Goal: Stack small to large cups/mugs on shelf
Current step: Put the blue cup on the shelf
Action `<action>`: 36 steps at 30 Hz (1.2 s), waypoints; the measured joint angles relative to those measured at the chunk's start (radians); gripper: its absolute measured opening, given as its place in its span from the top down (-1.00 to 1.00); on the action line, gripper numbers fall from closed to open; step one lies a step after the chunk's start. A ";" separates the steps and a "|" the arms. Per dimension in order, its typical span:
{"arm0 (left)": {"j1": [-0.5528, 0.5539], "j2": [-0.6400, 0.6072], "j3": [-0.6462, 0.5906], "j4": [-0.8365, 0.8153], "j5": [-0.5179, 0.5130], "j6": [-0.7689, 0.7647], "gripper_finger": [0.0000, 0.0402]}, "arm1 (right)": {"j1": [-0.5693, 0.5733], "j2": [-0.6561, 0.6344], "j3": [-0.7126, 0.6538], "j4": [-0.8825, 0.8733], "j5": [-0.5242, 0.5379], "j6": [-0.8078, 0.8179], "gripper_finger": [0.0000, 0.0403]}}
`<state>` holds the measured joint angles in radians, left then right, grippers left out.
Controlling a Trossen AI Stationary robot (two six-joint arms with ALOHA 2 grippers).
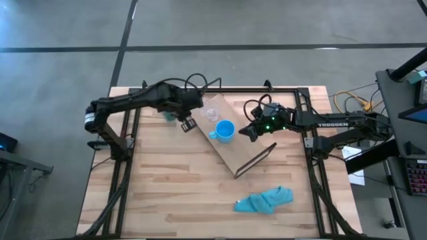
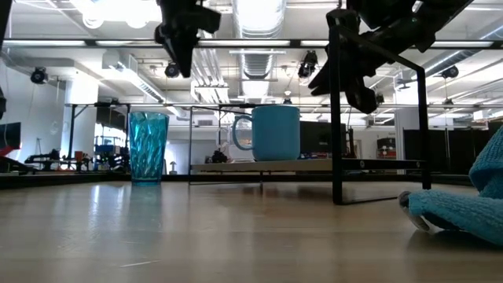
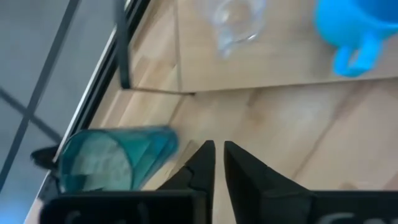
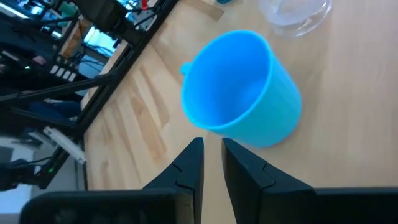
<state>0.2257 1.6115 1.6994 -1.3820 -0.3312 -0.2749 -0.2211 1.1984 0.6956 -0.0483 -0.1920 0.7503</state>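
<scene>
Blue mug (image 1: 225, 131) and glass cup (image 1: 211, 113) are sitting on shelf (image 1: 248, 155) at frame center, so both grippers, left gripper (image 1: 187, 125) and right gripper (image 1: 248, 132), are hovering nearly closed and empty, and the teal tumbler (image 1: 167, 115) left of the shelf likely needs grasping next.

Blue mug (image 1: 225, 131) on the shelf (image 1: 235, 143) beside the clear glass cup (image 1: 210, 114) (blue cloth (image 1: 265, 201) well apart)

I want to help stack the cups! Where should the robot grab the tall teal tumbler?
Probably around its side wall, near the rim. The teal tumbler stands upright on the tabletop beside the shelf, has no handle, and widens upward. The left gripper hangs nearest, jaws nearly shut, so open them, then come in level from the open side.
</scene>
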 joint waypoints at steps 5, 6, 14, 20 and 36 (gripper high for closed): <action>0.058 0.001 -0.019 -0.017 -0.001 0.001 0.72 | 0.001 0.000 0.000 0.000 -0.020 0.002 0.74; 0.065 0.001 -0.020 -0.017 -0.004 0.002 0.70 | 0.000 0.000 0.000 0.000 -0.021 0.002 0.74; 0.121 -0.004 -0.018 -0.020 -0.039 0.045 0.64 | 0.000 0.000 0.000 0.000 -0.020 -0.093 0.74; 0.171 0.001 -0.021 -0.026 0.049 0.044 0.64 | 0.000 0.000 0.000 0.000 -0.020 -0.057 0.74; 0.330 0.005 -0.023 -0.118 0.103 -0.112 0.64 | 0.000 0.000 0.000 0.000 -0.018 -0.055 0.74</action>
<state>0.5556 1.6161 1.6760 -1.4998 -0.2279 -0.3866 -0.2211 1.1984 0.6957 -0.0483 -0.2100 0.6953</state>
